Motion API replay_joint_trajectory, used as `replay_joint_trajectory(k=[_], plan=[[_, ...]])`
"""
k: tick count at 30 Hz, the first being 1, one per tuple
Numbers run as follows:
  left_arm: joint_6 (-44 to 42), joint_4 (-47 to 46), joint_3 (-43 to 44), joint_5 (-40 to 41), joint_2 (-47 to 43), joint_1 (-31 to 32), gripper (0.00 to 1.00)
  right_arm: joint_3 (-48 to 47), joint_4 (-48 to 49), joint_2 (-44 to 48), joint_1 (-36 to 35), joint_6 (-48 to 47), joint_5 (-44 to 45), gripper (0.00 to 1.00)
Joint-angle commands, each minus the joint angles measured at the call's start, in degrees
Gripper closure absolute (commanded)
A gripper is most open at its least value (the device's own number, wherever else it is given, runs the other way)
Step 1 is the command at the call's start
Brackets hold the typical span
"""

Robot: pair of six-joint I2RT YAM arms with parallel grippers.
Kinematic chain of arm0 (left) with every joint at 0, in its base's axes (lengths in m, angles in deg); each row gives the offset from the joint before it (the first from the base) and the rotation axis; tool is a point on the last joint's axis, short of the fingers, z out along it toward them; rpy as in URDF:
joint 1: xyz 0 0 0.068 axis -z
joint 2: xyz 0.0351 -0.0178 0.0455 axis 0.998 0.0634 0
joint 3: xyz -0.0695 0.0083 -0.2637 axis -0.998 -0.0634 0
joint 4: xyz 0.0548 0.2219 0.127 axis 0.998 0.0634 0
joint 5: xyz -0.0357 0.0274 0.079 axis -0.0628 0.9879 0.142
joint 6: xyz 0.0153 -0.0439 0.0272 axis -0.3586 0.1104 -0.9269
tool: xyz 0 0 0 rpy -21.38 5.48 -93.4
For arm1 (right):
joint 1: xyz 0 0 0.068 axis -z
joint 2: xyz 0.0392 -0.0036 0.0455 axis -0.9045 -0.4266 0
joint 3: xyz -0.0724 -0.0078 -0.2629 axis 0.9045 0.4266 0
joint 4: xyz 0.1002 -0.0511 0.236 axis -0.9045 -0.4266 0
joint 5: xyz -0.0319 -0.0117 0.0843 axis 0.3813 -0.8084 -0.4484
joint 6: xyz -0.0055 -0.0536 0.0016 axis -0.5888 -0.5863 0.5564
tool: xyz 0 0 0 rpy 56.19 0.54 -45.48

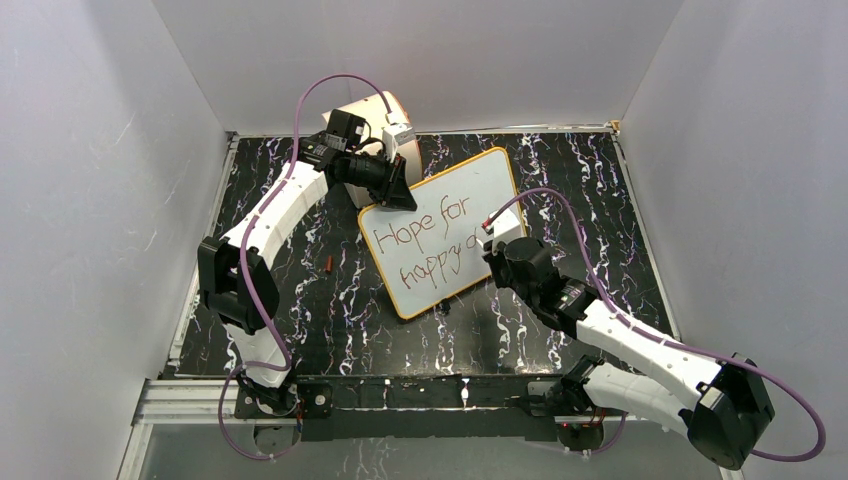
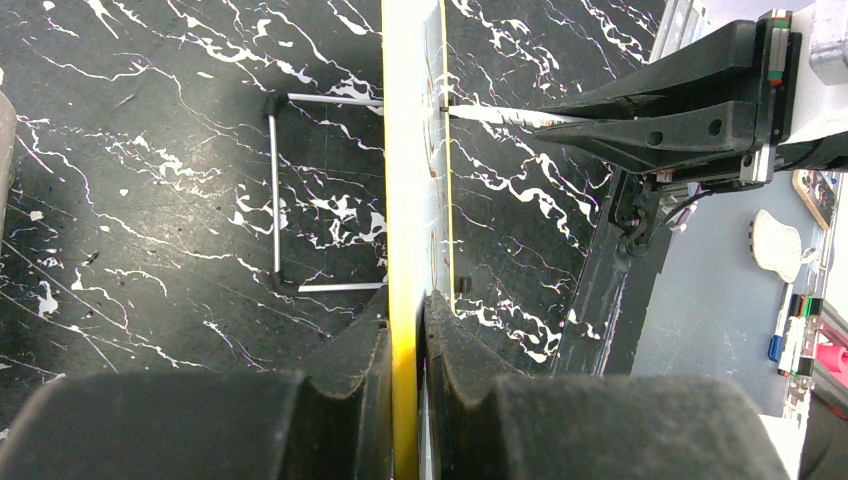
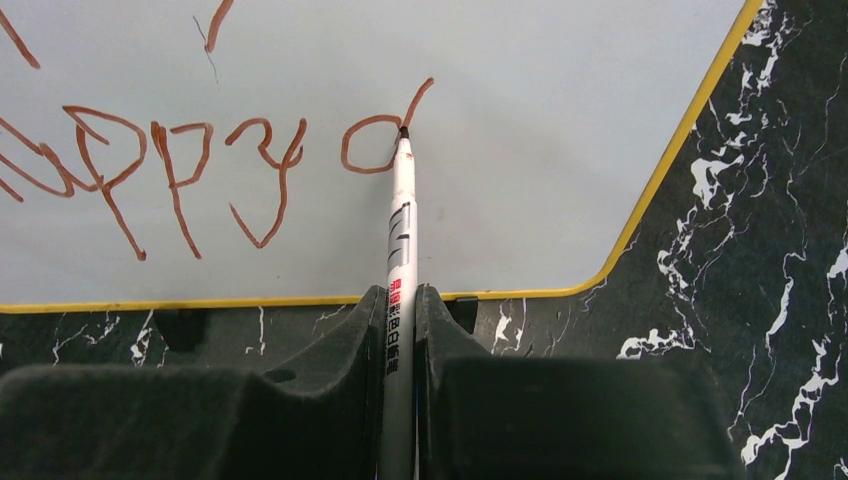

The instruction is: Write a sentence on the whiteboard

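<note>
- Two lines of the sentence (image 1: 425, 245) stand on the whiteboard (image 1: 487, 180), mid-table (image 1: 330, 330): "Hope for", "happy d".
- Left gripper (image 2: 408, 335) clamps its edge; right gripper (image 3: 400, 300) pinches the marker (image 3: 402, 200), tip on the seemingly unfinished last word.

Two arms (image 1: 272, 212) (image 1: 640, 345), one whiteboard (image 1: 480, 180), one marker (image 3: 402, 230), one cream box (image 1: 392, 106), one small reddish piece (image 1: 328, 263).

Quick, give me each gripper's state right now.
Left gripper: shut on the edge of the glossy white rectangular whiteboard with an orange-tan rim.
Right gripper: shut on the slim white marker pen, tip touching the board.
</note>
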Motion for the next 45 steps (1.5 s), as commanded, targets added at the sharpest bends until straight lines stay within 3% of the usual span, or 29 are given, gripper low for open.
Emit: replay_joint_trajectory(k=[1,22,45], plan=[[-4.1,5.9,-0.7,2.9,1.2,2.1,1.00,-2.5,-2.6,0.3,0.1,1.5,-1.5,1.00],[-4.2,6.0,-0.8,3.3,1.2,2.1,1.00,-1.1,0.2,5.3,0.2,1.6,3.6,1.00],[-4.2,6.1,-0.7,2.6,1.4,2.1,1.00,-1.3,3.6,0.2,2.4,0.5,2.1,1.00]])
